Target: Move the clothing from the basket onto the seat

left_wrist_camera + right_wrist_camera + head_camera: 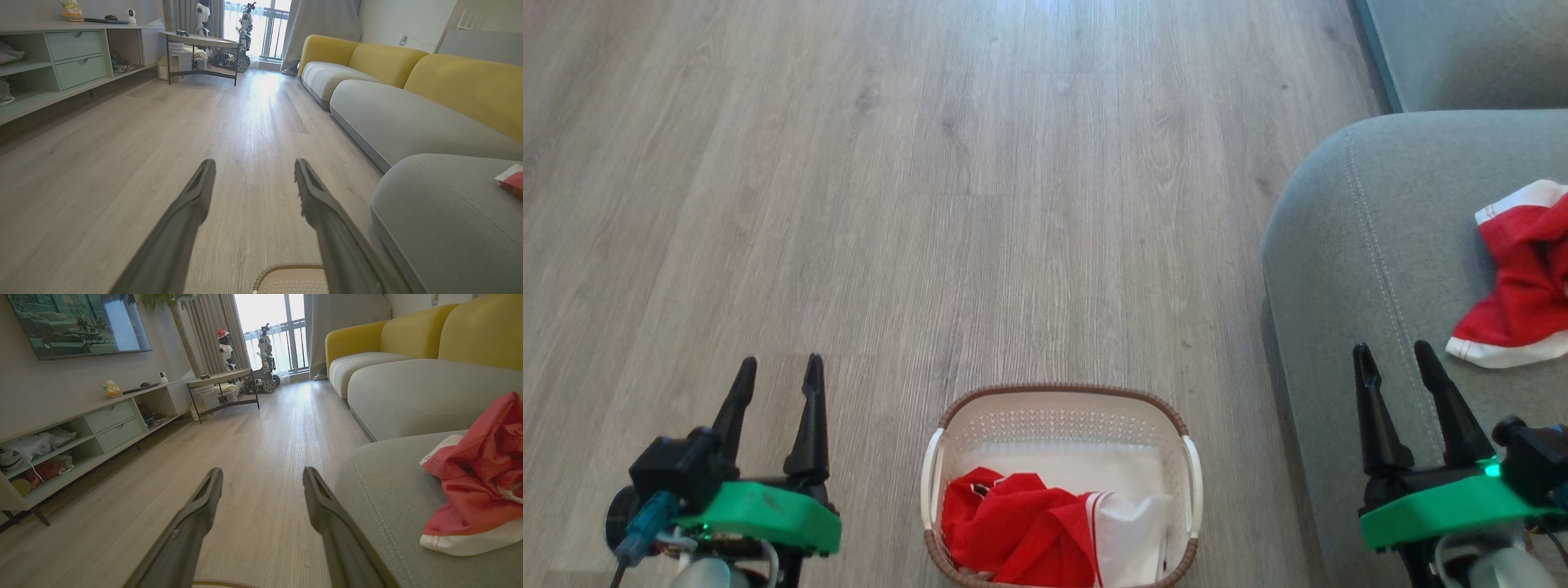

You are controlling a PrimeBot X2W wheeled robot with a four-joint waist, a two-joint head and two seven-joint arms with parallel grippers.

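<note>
Wood-look floor (1013,204) ahead; your left end effector (779,361) and right end effector (1391,349) both hang with fingers spread, holding nothing, either side of the basket (1062,390). One red-and-white piece (1523,278) lies on the seat (1347,269); more clothing (1021,531) is bunched at the basket's near end. Risk, as judged: thin shiny fabric may slip from a shallow pinch, a finger snagging the perforated wall could drag the light basket, and a trailing hem could drop short of the seat.
</note>
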